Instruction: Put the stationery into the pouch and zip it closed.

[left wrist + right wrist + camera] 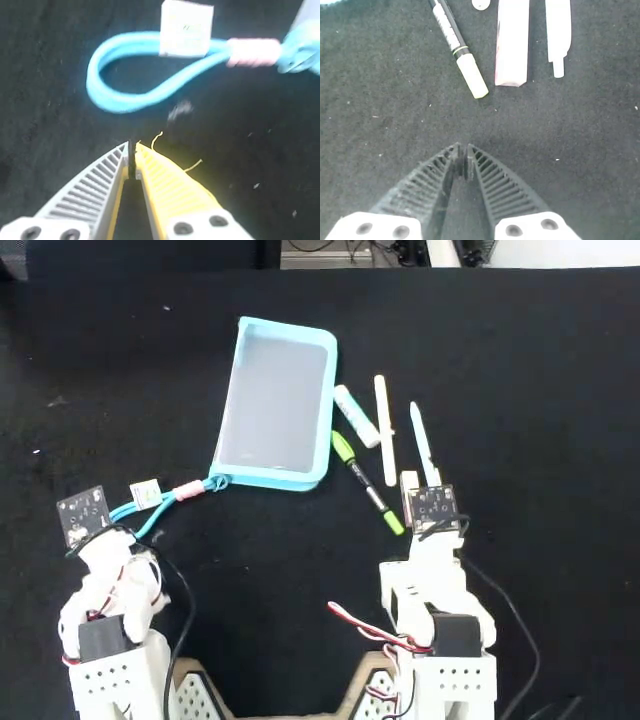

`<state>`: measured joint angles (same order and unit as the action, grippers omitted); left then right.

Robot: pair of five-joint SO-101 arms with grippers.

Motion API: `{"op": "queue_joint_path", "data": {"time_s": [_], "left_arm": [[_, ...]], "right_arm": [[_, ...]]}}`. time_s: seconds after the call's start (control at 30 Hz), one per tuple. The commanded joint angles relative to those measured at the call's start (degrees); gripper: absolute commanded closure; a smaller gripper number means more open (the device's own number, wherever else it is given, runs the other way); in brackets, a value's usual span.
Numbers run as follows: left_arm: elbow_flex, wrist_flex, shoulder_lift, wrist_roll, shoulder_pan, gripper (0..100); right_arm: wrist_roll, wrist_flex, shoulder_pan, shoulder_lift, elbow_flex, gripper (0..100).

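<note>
A light blue pouch (277, 405) lies flat on the black table, with a blue wrist strap (150, 508) and white tag (146, 493) trailing toward the left arm. Right of the pouch lie a yellow-capped black marker (367, 483), a white-and-green tube (356, 415), a cream stick (385, 430) and a white pen (423, 446). My left gripper (131, 148) is shut and empty, just short of the strap loop (130, 75). My right gripper (465, 148) is shut and empty, a little short of the marker cap (472, 76), the cream stick (512, 42) and the pen (558, 35).
The table (520, 390) is a black cloth surface. Both arm bases (430, 660) stand at the near edge with cables between them. A pink band (252, 51) joins the strap to the pouch's corner (305, 42).
</note>
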<state>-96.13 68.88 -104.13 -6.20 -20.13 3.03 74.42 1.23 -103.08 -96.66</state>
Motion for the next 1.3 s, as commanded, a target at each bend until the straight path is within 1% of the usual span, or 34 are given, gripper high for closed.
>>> {"op": "queue_joint_path", "data": {"time_s": [0.0,0.2,0.4,0.43,0.5,0.6,0.67,0.7,0.77,0.83,1.0,1.17,1.27], "left_arm": [[-1.19,-9.23,-0.35,-0.18,2.95,97],[-1.19,-24.53,-0.35,-0.18,0.92,97],[-1.19,-34.37,-0.35,0.70,-0.75,97],[-1.19,-35.60,-0.35,2.90,-0.75,97],[-1.10,-37.36,-0.35,10.81,-0.75,97],[-1.19,-40.88,-0.35,22.42,-0.75,97],[-1.19,-41.85,-0.26,26.11,-1.01,97],[-1.19,-42.20,-0.26,26.73,-1.98,97],[-1.19,-43.87,-0.26,25.76,-3.74,97],[-0.84,-44.92,-0.26,23.12,-6.02,97],[3.65,-44.66,-0.18,16.18,-10.15,97],[10.33,-44.31,-0.09,15.47,-14.02,86],[15.25,-38.95,-0.09,15.47,-14.81,85]], "right_arm": [[-0.35,0.44,0.44,-5.41,0.13,98.5],[-0.35,0.44,0.44,-5.41,0.13,98.5],[-0.70,0.44,0.44,-5.41,0.13,98.6],[-0.70,0.44,0.44,-5.41,0.13,98.5],[-0.35,0.09,0.35,-5.41,0.13,98.4],[-0.35,-4.84,-0.44,-5.41,0.13,98.3],[-0.35,-9.05,-0.44,-5.41,0.48,98.3],[-0.35,-10.99,-0.44,-5.41,0.92,98.3],[-0.35,-13.63,-0.44,-5.41,2.51,98.3],[-0.26,-14.86,-0.44,-5.41,4.88,98.3],[-0.09,-15.91,-0.44,-5.41,9.63,98.3],[6.07,-18.73,-0.70,-5.41,16.22,98.3],[7.38,-18.46,-0.79,-5.32,23.87,98.3]]}}
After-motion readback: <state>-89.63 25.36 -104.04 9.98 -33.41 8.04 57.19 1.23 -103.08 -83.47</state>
